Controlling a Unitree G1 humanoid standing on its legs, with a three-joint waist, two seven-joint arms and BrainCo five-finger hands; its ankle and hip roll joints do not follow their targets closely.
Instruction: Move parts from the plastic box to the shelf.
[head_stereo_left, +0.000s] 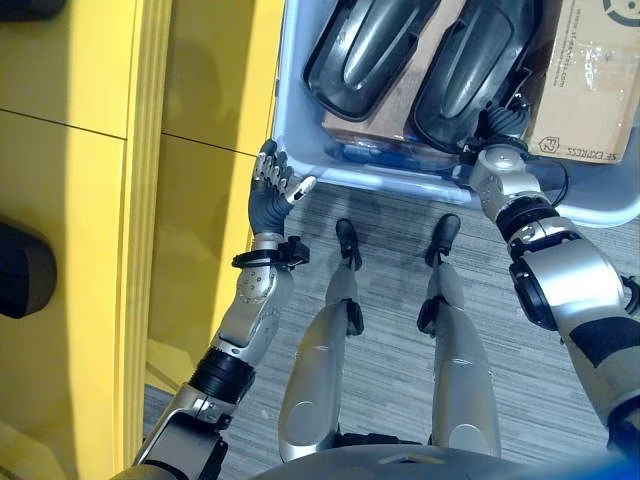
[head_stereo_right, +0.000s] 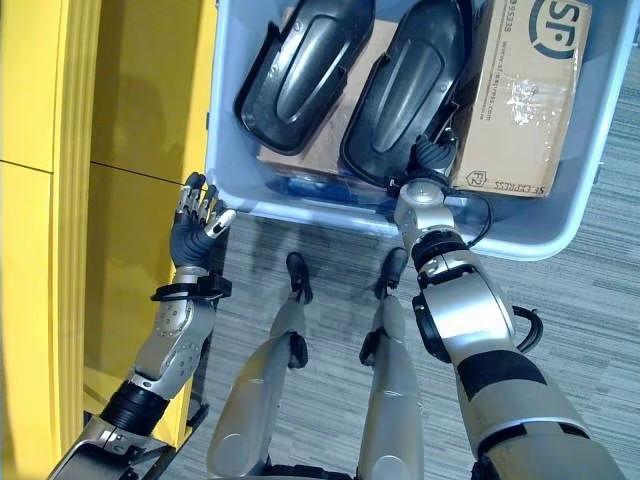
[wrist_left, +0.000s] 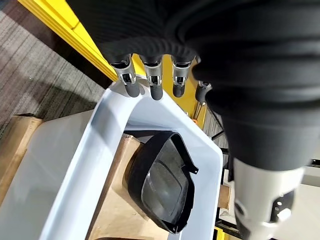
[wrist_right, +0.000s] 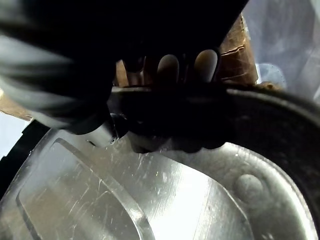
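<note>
A pale blue plastic box (head_stereo_left: 392, 181) holds two black shell-shaped parts side by side. My right hand (head_stereo_left: 500, 124) reaches over the box's near wall to the near end of the right-hand black part (head_stereo_left: 468, 68). In the right wrist view its fingers (wrist_right: 168, 67) curl over that part's rim (wrist_right: 150, 200). The left-hand black part (head_stereo_left: 368, 45) lies untouched on a cardboard sheet. My left hand (head_stereo_left: 270, 192) hovers open just outside the box's near left corner, its fingers (wrist_left: 154, 86) above the rim (wrist_left: 95, 150). The yellow shelf (head_stereo_left: 80, 200) runs along the left.
A taped cardboard box (head_stereo_right: 520, 90) stands in the plastic box's right side, close beside the held part. Grey carpet lies below the box. The shelf's yellow upright edge (head_stereo_left: 140, 220) stands close to my left arm.
</note>
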